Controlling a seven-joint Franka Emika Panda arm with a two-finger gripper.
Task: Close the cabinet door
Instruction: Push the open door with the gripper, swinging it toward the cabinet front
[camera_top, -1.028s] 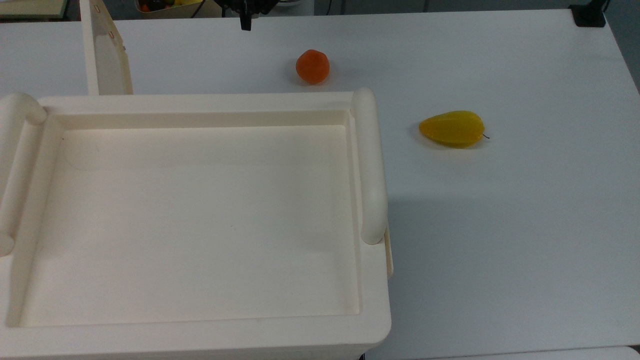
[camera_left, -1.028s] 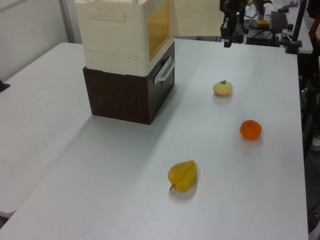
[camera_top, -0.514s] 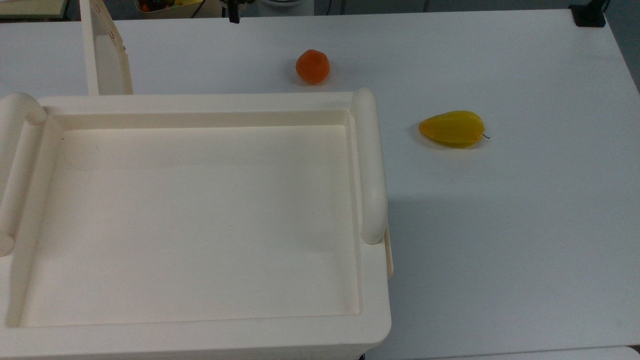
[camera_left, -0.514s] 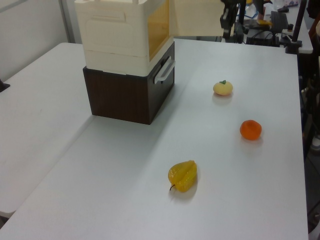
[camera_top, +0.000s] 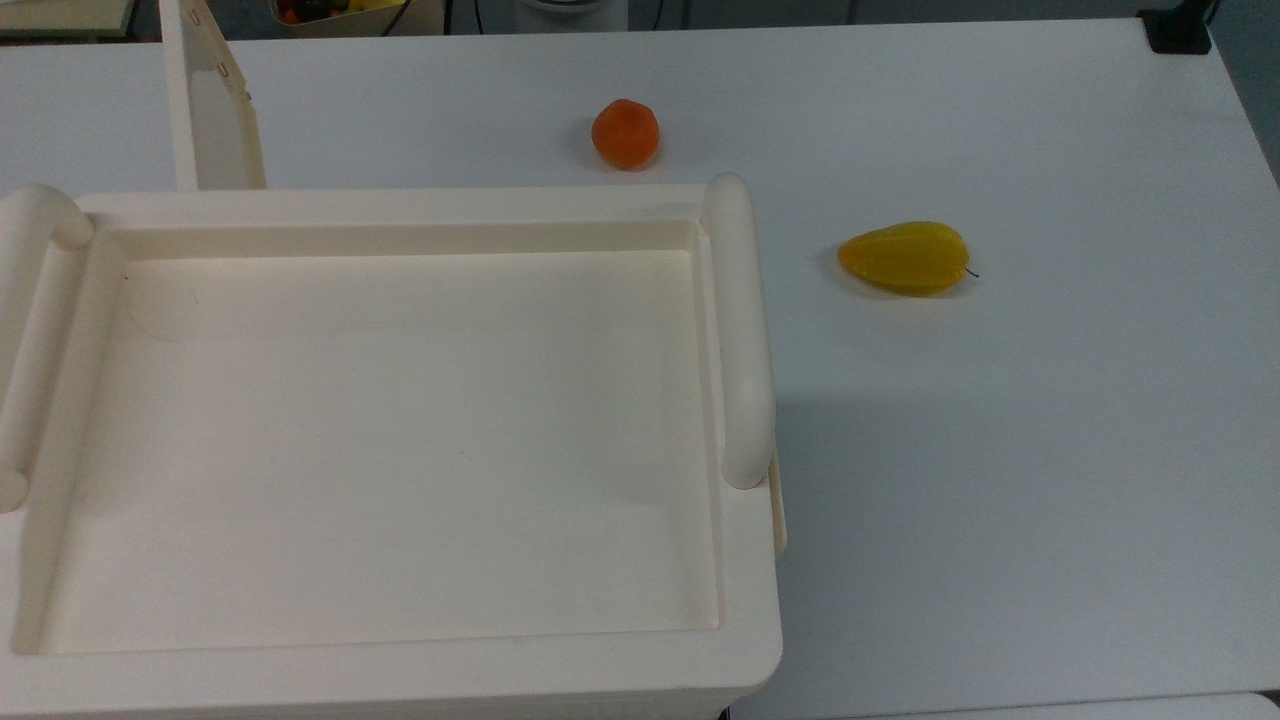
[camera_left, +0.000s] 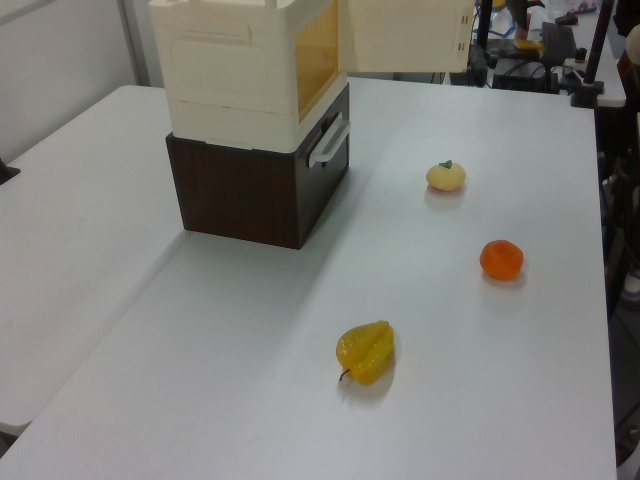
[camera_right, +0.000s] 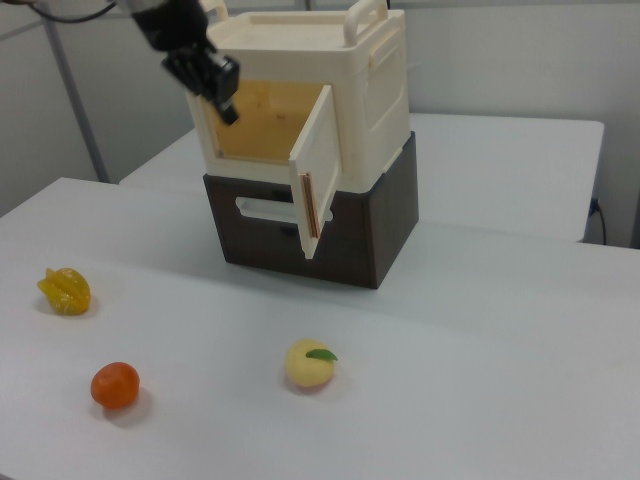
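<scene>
The cabinet (camera_right: 380, 70) is a cream unit with a recessed top (camera_top: 400, 205), standing on a dark brown box (camera_right: 385, 225). Its cabinet door (camera_right: 322, 160) stands swung open, baring the amber inside. In the top view the door (camera_top: 205, 110) sticks out edge-on at the upper left; in the left view the door (camera_left: 405, 35) is a flat panel at the top. My dark gripper (camera_right: 226, 108) hangs at the upper left corner of the opening in the right view, apart from the door.
Several toy fruits lie on the white table: an orange (camera_top: 625, 132), a yellow starfruit (camera_top: 905, 258) and a peach (camera_right: 309, 363). A drawer handle (camera_left: 328, 143) sits on the brown box. Cluttered gear stands beyond the table's far end in the left view.
The gripper drifted toward the top view's left and left the picture at its upper edge. In the left view it rose out of the picture at the top. The door has not moved.
</scene>
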